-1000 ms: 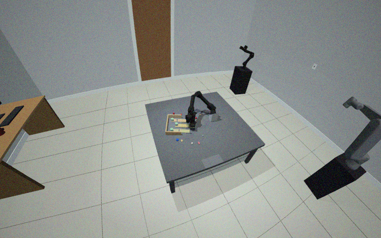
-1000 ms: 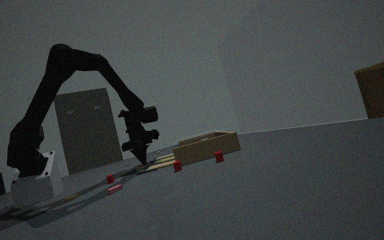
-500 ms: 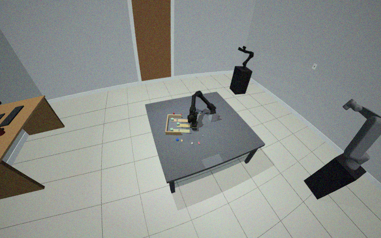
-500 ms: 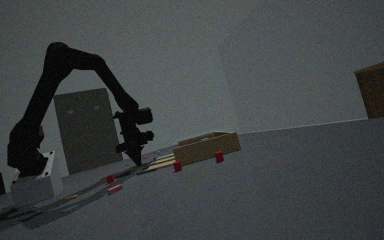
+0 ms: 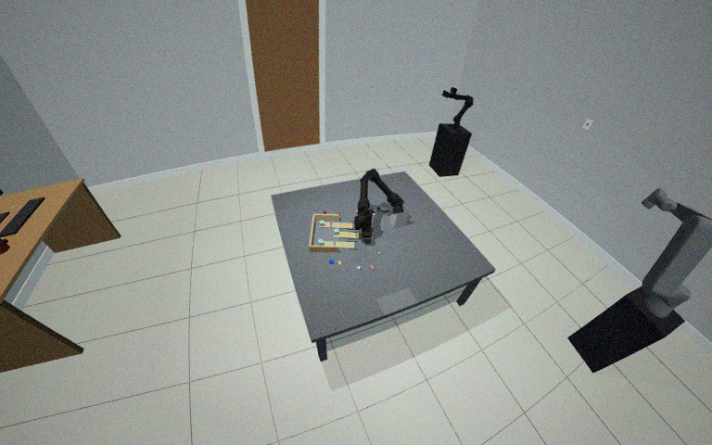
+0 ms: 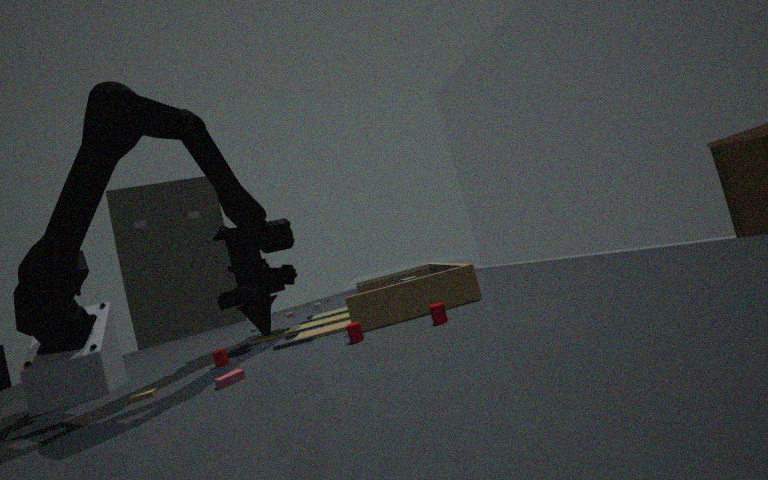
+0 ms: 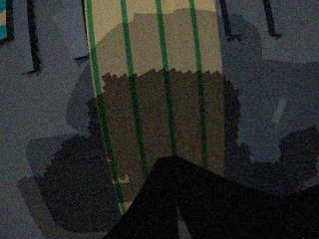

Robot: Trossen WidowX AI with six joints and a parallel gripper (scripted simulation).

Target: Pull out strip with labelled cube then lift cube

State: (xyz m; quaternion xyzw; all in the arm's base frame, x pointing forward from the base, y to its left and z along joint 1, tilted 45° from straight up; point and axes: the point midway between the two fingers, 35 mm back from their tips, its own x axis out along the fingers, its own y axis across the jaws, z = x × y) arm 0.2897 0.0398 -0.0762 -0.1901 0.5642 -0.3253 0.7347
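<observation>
My gripper [image 5: 362, 238] [image 6: 265, 331] [image 7: 167, 165] is shut with nothing between the fingers. Its tips point down onto the near end of a tan strip with green lines [image 7: 154, 27] [image 5: 348, 235]. That strip runs from the gripper towards the open wooden tray [image 5: 316, 245] [image 6: 413, 297]. Small green cubes [image 5: 336, 231] sit on the strips inside the tray. I cannot read any label on them.
Red blocks [image 6: 355, 332] [image 6: 437, 313] [image 6: 220, 357] and a pink block [image 6: 229, 378] lie on the grey table [image 5: 409, 262] near the strips. Small coloured bits [image 5: 331, 260] lie in front of the tray. Other arms on pedestals [image 5: 450, 149] and a desk [image 5: 46, 209] stand off the table.
</observation>
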